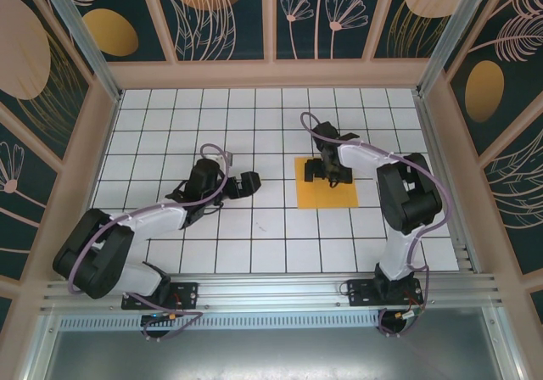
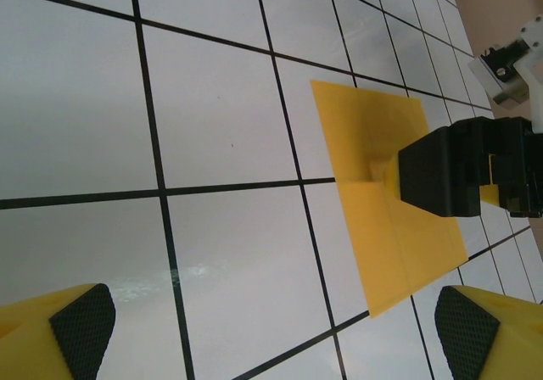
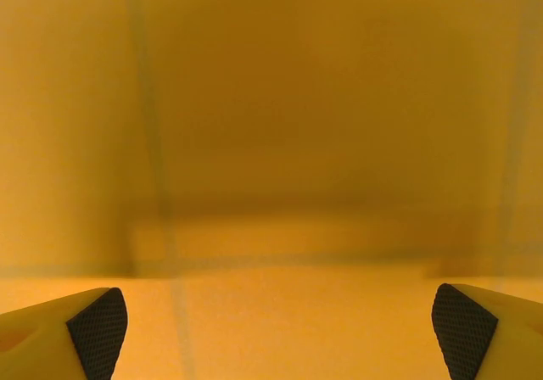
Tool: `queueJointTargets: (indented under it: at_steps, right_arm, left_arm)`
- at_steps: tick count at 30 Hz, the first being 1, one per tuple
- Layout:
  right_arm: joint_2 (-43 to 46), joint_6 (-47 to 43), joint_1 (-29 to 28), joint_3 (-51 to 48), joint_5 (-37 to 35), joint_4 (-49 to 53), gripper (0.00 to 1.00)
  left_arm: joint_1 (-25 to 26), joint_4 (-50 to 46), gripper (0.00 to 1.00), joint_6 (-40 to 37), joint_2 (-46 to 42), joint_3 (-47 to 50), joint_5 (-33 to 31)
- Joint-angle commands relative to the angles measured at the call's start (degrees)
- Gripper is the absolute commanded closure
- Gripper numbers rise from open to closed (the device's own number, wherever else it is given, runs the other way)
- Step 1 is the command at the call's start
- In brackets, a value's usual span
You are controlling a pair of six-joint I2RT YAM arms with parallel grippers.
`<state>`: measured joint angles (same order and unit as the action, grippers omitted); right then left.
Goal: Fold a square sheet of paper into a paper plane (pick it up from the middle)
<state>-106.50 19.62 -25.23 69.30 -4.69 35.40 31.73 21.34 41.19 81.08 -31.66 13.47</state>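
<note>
Since the top external view looks straight down, it places the square sheet of paper [image 1: 327,197] flat on the white gridded worktop [image 1: 254,227], directly beneath the right pincer [image 1: 327,173], which stands over the sheet's middle. The left pincer [image 1: 246,182] hangs well apart from the sheet, pointing toward it.

Left wrist view: the left pincer's jaws are spread wide, with bare tile between them. The sheet lies ahead of it and off to its right, with the right pincer down on it. A slight pucker shows in the paper just beside the right pincer; actual contact cannot be confirmed.

Right wrist view: the pads [image 3: 97,329] stand spread at both lower corners, with blurred orange-yellow paper close beneath them. Nothing is pinched.

Assessment: the sheet is judged very light, thin and limp. It would crease or tear easily, and it lies flush on smooth tile, so no edge offers itself. Recommended hold is the middle, directly under the right pincer: fingertips pressed lightly down and drawn together to raise a ridge worth pinching. The likely faults are the sheet sliding or taking a stray crease.
</note>
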Motion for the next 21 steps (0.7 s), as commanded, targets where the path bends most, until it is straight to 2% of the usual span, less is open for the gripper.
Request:
queueJointTargets:
  at_steps: [1, 4, 9, 12, 21]
  right_arm:
    - [-1.06, -1.46, -0.52, 2.26, -1.09, 2.15, 0.04]
    - [-1.41, -1.95, -0.17, 1.38, 1.98, 0.66, 0.03]
    - [-4.7, -2.1, -0.17, 0.81, 1.37, 1.88, 0.03]
    - [-5.24, -2.15, -0.08, -1.04, 3.45, 0.33, 0.05]
    - [-4.55, -1.88, 0.45, -1.65, 4.8, -0.38, 0.17]
  left_arm:
    - [0.78, 3.54, 0.01, 1.72, 1.29, -1.08, -0.55]
    - [0.88, 3.11, 0.02, 1.48, 1.63, -1.47, -0.97]
    - [0.91, 3.37, 0.02, 1.37, 0.79, -1.53, -1.85]
    - [0.97, 2.89, 0.02, 0.84, 0.63, -1.69, -2.09]
    - [0.95, 3.83, 0.02, 1.43, 0.88, -1.39, -1.34]
